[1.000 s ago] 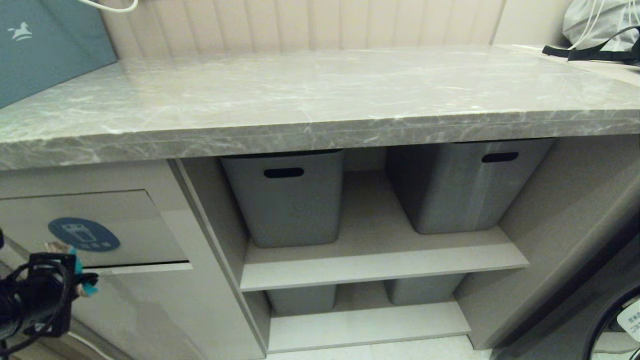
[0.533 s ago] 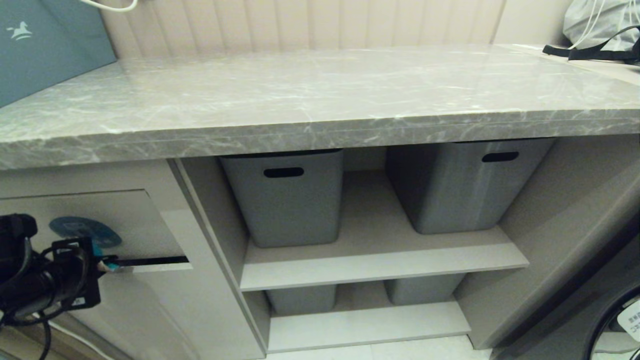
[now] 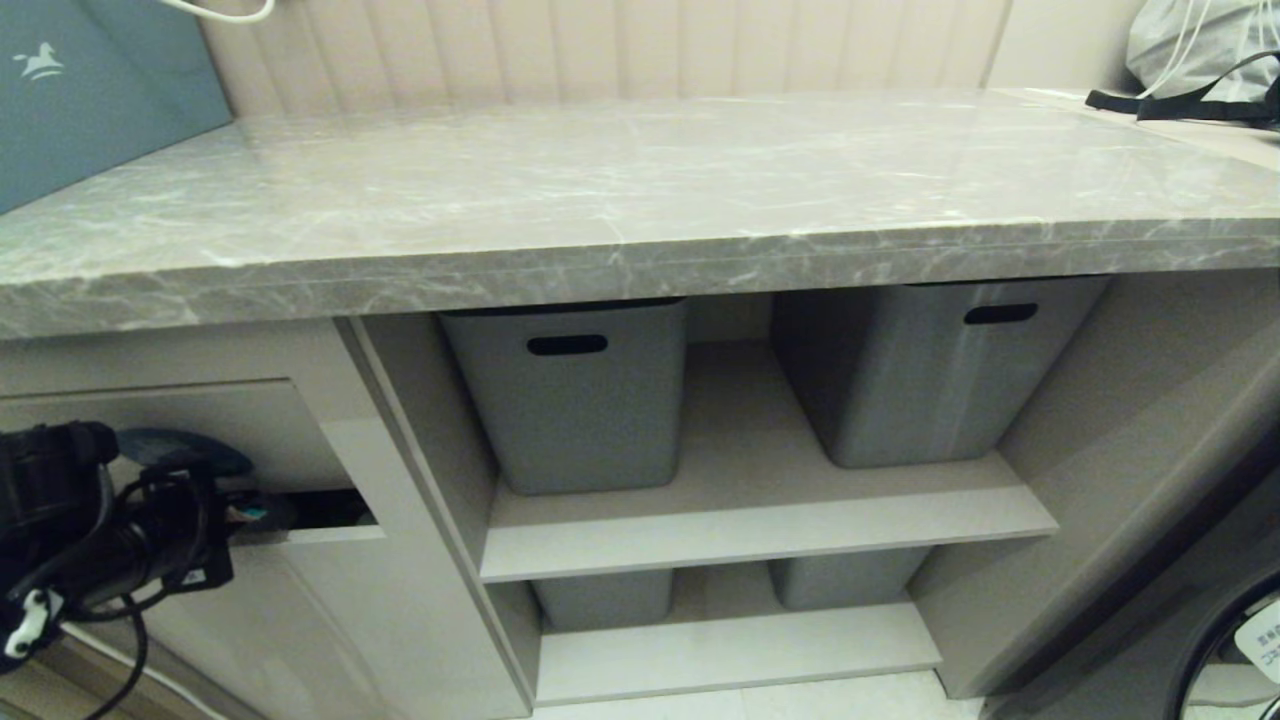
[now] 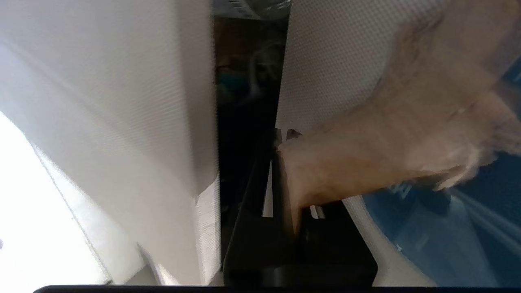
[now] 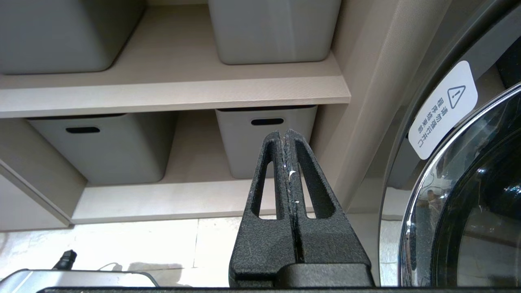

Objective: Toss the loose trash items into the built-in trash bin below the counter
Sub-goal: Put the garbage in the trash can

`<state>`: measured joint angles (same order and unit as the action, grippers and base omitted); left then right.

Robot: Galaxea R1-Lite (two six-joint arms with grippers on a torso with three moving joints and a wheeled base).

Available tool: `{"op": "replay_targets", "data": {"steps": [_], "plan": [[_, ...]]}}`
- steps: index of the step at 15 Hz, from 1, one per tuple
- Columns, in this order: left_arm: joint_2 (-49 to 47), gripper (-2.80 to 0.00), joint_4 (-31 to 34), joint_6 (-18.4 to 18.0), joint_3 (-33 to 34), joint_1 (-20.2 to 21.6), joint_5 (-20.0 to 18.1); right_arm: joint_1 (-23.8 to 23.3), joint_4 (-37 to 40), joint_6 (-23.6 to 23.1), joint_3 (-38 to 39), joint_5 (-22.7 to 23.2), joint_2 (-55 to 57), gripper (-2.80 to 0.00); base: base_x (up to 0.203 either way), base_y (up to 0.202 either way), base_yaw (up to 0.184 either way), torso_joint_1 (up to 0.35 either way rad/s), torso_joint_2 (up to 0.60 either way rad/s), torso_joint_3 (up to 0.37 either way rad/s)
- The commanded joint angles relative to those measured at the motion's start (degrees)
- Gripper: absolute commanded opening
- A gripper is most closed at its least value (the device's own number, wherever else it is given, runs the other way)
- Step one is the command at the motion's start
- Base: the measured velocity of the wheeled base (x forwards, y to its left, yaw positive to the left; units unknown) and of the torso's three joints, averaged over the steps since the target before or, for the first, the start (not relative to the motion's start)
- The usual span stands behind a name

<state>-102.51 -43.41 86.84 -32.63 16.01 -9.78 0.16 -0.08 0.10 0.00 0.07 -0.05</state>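
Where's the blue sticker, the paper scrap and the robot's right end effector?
Sticker (image 3: pixel 190 452), head view, its upper edge.
Scrap (image 4: pixel 386 134), left wrist view, its tan middle.
Right end effector (image 5: pixel 287 134), right wrist view, between its touching fingertips.

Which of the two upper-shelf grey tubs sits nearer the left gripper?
The left tub, next to the trash-bin cabinet; the right tub is farther from the left gripper.

Four grey tubs (image 3: pixel 575 400), two shelves (image 3: pixel 760 530), one counter (image 3: pixel 620 190).
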Motion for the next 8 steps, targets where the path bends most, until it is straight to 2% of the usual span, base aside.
{"op": "replay_targets", "data": {"steps": [1,4,8], "plan": [[-1.35,0.00,-0.10,0.82,-1.88,-0.01,-0.12,0.02,-0.01,-0.01,0.00,0.01,-0.04,-2.80,0.000,0.000,0.000,0.000,0.00,0.000],[-2.87,0.00,0.25,0.96,-4.46,-0.53,-0.15,0.02,-0.02,-0.01,0.00,0.01,-0.04,-2.80,0.000,0.000,0.000,0.000,0.00,0.000],[-2.61,0.00,0.02,1.48,-4.32,-1.21,-0.12,0.02,-0.08,-0.01,0.00,0.01,-0.04,-2.80,0.000,0.000,0.000,0.000,0.00,0.000]]}}
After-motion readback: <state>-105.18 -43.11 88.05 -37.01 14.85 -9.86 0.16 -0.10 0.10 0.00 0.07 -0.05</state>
